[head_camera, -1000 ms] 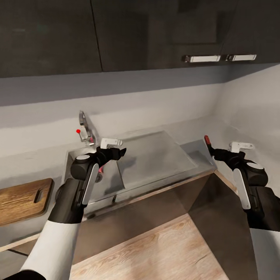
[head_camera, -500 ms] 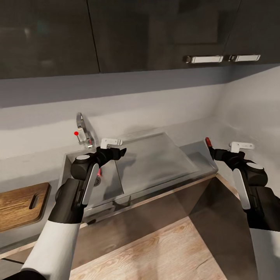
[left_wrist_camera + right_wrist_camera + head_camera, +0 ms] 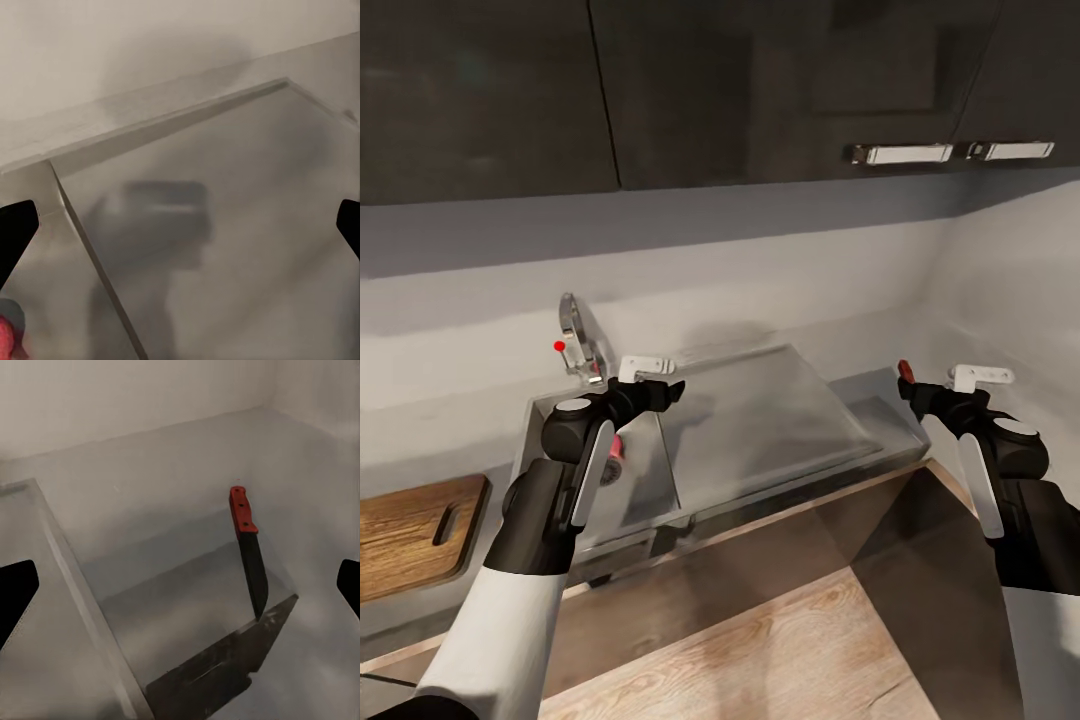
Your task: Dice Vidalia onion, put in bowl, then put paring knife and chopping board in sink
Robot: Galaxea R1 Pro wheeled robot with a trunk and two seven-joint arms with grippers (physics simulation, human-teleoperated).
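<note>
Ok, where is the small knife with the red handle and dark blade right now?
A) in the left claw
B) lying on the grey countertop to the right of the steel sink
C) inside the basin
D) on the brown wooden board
B: the small knife with the red handle and dark blade lies flat on the grey countertop, right of the steel sink, untouched by the open right claw.

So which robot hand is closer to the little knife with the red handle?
The right gripper. The paring knife lies on the countertop just ahead of it, while the left gripper hangs over the sink, far across.

Dark cabinets (image 3: 490,90), grey wall (image 3: 760,260), wood floor (image 3: 760,660)
</note>
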